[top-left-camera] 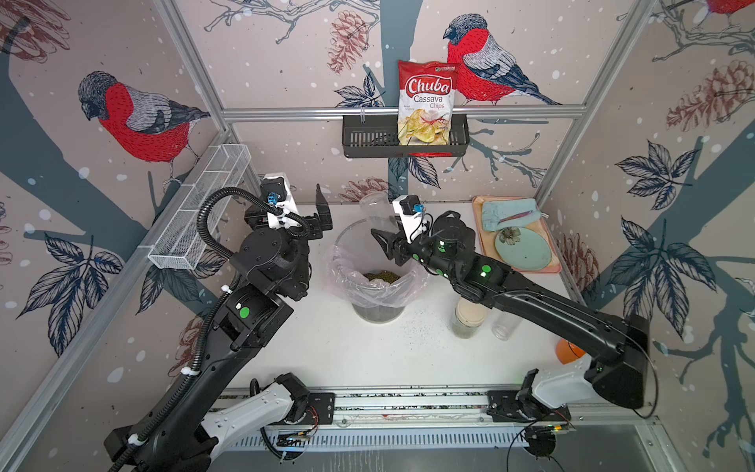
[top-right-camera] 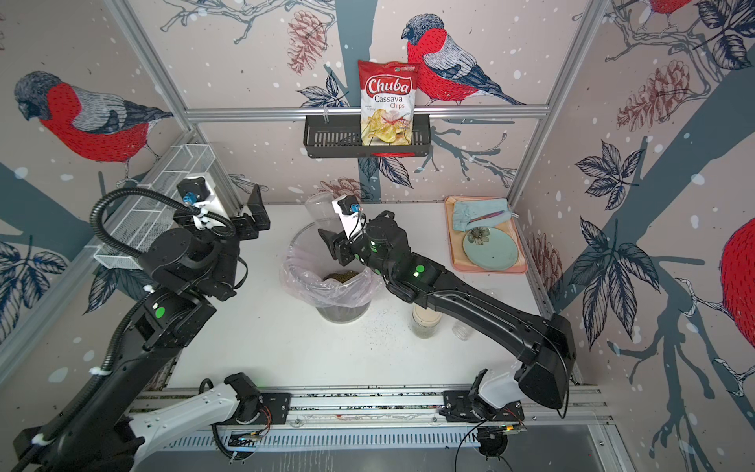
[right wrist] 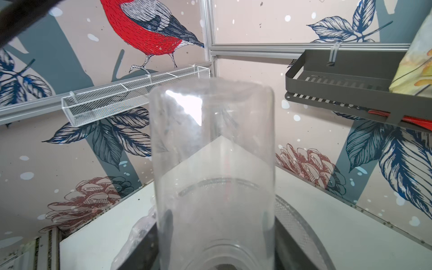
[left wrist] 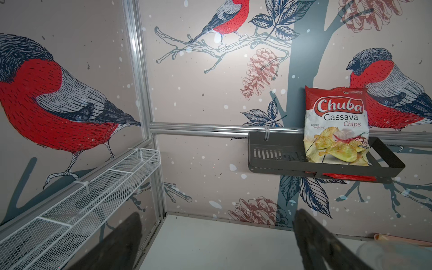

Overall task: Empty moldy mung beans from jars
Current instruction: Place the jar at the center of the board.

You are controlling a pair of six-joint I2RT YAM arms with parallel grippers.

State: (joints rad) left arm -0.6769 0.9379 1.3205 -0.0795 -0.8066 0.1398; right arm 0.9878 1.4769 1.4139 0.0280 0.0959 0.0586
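Note:
My right gripper (top-left-camera: 386,241) (top-right-camera: 331,245) is shut on a tall clear jar (top-left-camera: 376,210) (top-right-camera: 320,208) (right wrist: 210,152), held over the bin. The jar's closed end points up and away, its mouth is down by the fingers (right wrist: 145,252), and it looks empty. Olive-green mung beans (top-left-camera: 382,277) (top-right-camera: 342,276) lie heaped inside the pink-lined bin (top-left-camera: 339,265) (top-right-camera: 292,269). A cream-lidded jar (top-left-camera: 470,316) (top-right-camera: 425,321) and a shorter clear jar (top-left-camera: 504,327) (top-right-camera: 463,329) stand under my right arm. My left gripper (top-left-camera: 322,212) (top-right-camera: 258,212) (left wrist: 217,236) is open and empty, left of the bin.
Loose beans (top-left-camera: 425,323) speckle the table by the bin. A pink tray (top-left-camera: 478,212) with a plate and a blue cloth sits at the back right, and an orange mug (top-left-camera: 568,351) at the right edge. A black shelf (top-left-camera: 367,139) with a chips bag and a white mesh basket (top-left-camera: 200,212) hang on the walls.

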